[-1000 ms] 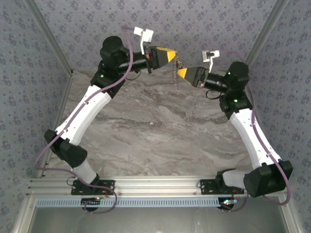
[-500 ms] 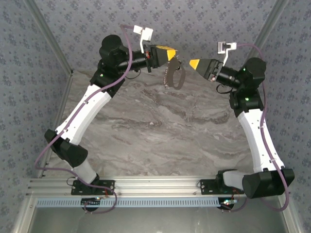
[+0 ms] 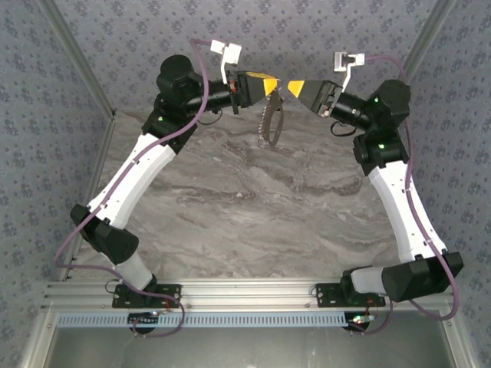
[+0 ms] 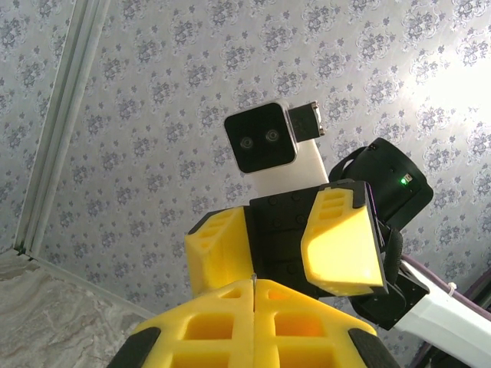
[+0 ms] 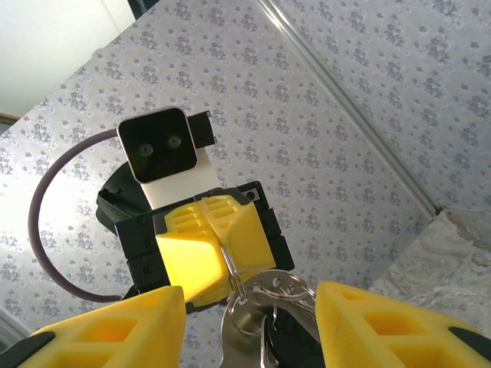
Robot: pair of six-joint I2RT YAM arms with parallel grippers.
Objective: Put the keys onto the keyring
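Top camera looks down on the table (image 3: 230, 192). Left wrist camera closely faces the right gripper (image 4: 275, 259); right wrist camera, the left gripper (image 5: 219, 257).

We see our right gripper (image 3: 292, 85) risen toward 12 o'clock, and the keyring (image 3: 268, 123) swung back at 6.

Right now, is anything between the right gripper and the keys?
Nothing visible does. The keys hang on the keyring pinched in the shut left gripper, and the open right gripper faces them with only air between.
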